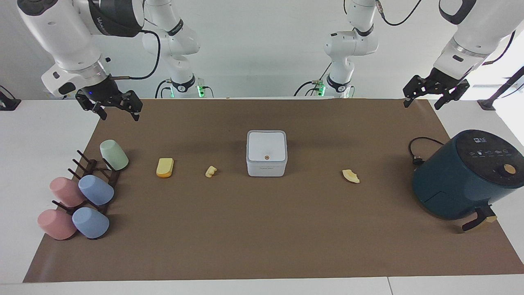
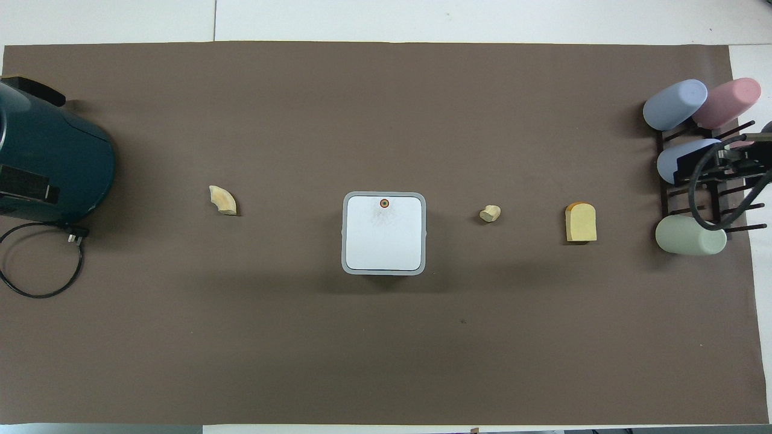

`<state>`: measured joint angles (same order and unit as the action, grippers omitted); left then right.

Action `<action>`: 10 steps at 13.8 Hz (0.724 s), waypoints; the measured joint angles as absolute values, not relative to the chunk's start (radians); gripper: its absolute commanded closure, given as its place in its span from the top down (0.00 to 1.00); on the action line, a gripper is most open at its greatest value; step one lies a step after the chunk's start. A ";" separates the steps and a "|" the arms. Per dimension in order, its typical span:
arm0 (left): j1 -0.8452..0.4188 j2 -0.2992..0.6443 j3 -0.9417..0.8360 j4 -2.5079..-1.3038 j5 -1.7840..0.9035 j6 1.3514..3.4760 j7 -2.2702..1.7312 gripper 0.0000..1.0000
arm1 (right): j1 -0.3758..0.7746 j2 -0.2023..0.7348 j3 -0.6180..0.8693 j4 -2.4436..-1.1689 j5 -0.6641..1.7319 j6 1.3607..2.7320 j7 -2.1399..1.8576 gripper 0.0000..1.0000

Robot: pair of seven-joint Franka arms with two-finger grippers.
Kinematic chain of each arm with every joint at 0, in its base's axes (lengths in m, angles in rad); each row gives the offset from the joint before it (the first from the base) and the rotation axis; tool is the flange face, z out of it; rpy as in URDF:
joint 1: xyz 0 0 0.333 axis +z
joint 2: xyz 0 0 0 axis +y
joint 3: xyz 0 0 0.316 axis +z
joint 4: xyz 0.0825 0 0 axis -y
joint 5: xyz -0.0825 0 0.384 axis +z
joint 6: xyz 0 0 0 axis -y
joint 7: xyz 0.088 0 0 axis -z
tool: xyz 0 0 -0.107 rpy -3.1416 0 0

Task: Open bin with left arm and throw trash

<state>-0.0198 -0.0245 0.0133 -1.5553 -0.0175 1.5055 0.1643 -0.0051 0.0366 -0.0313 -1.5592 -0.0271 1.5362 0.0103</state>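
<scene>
My left gripper (image 1: 436, 95) hangs in the air over the end of the brown mat (image 1: 262, 229) by the air fryer, at the left arm's end of the counter (image 1: 24, 135), its jaws spread wide and holding nothing. My right gripper (image 1: 109, 105) hangs over the cup rack at the right arm's end, jaws also apart and empty. From overhead only a dark part of the right gripper and its cable shows, over the dark wooden cup rack (image 1: 92, 168), hiding part of it.

The small white cube-shaped plastic bin (image 1: 266, 153) sits mid-mat with its flat lid shut, so the inside is hidden; the small orange dot (image 2: 385, 203) lies on the lid's edge away from me. Three yellowish scraps lie in a row with it: a yellow-orange rounded block (image 1: 165, 167) and a tiny pale-yellow lump (image 1: 211, 171) toward the right arm's end, a pale curved peel-like slice (image 1: 351, 176) toward the left arm's end.

The big dark-teal air fryer (image 1: 464, 174) is cut off at the frame edge in both views.
</scene>
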 measured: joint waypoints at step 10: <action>-0.064 -0.033 0.009 -1.560 -0.018 1.561 0.132 0.03 | -0.006 0.037 -0.031 -1.559 -0.027 1.537 0.010 1.00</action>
<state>-0.0644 -0.0326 0.0089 -1.5603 -0.0175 1.5610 0.1325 -0.0060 0.0366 -0.0313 -1.5592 -0.0271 1.5366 0.0103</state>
